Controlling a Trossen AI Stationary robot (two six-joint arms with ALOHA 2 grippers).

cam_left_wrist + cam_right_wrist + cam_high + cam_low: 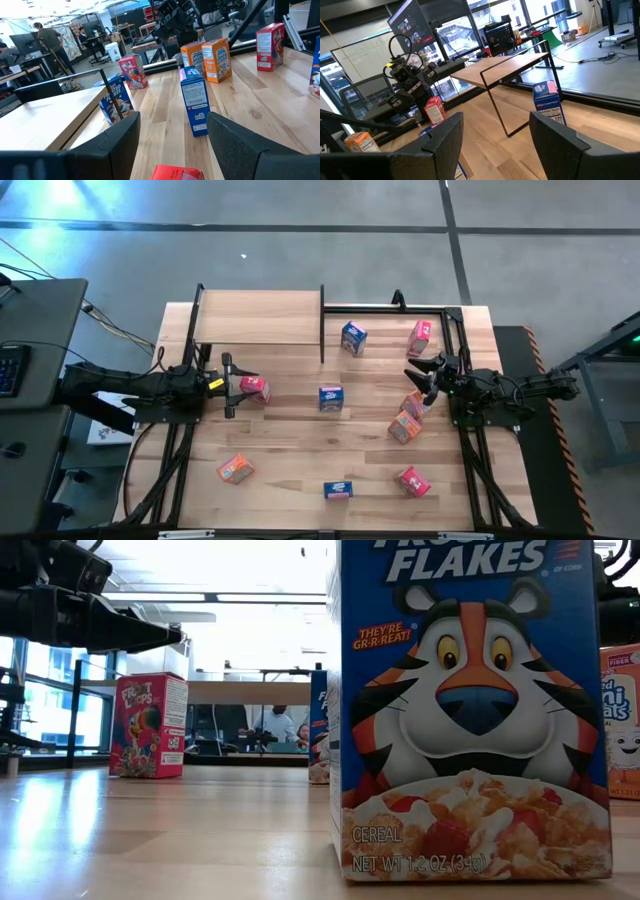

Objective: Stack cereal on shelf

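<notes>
Overhead, the left pincer point(238, 385) reaches in from the left edge of the tabletop point(290, 465), its fingers spread to either side of a pink-red cereal box point(254, 388) whose top shows between them in the left wrist view. The fingers do not press on the box. The box's long axis runs straight up. The shelf point(260, 318) lies just beyond this box, toward the far edge, nearer the left arm. The right pincer point(424, 372) hovers spread beside two orange boxes point(408, 416), pinching nothing visible. Remaining boxes stand scattered, none on the shelf.
</notes>
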